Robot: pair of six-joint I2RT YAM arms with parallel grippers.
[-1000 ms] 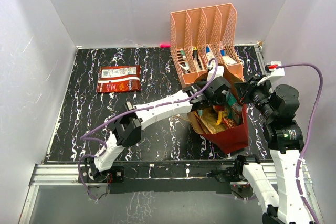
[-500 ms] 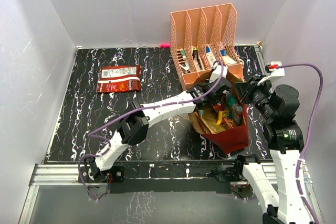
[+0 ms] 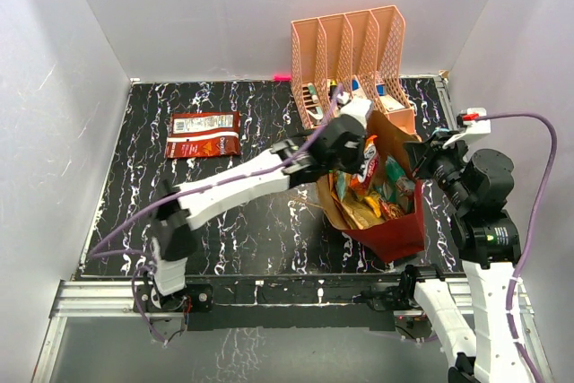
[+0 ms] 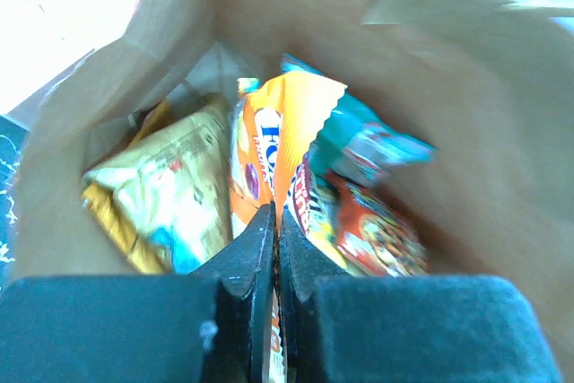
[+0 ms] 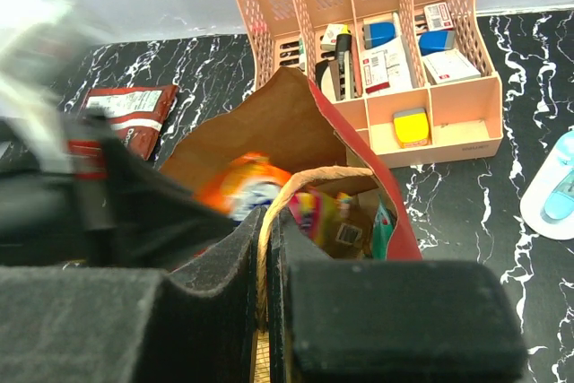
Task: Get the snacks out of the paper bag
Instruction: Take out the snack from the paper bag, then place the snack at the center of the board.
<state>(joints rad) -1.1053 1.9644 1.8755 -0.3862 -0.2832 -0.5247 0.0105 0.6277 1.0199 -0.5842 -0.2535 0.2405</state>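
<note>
The paper bag (image 3: 395, 232), dark red outside and brown inside, stands open at the table's right. My right gripper (image 5: 266, 221) is shut on its twine handle (image 5: 309, 178) at the bag's right rim (image 3: 414, 161). My left gripper (image 4: 276, 221) is shut on the top edge of an orange snack packet (image 4: 282, 127) and holds it in the bag's mouth (image 3: 369, 161), still partly inside. More snacks lie inside: a gold packet (image 4: 170, 186), a teal one (image 4: 381, 132) and a red one (image 4: 381, 235). A red-brown packet (image 3: 203, 134) lies flat on the table at the far left.
A peach mesh organizer (image 3: 350, 51) holding small items stands right behind the bag. A light-blue object (image 5: 556, 186) lies on the table right of the bag. White walls close in the black marbled table (image 3: 269, 221) on three sides.
My left gripper has closed on the orange packet inside the bag and risen with it to the bag's mouth, the arm swinging back and left. The right gripper has kept hold of the handle.
</note>
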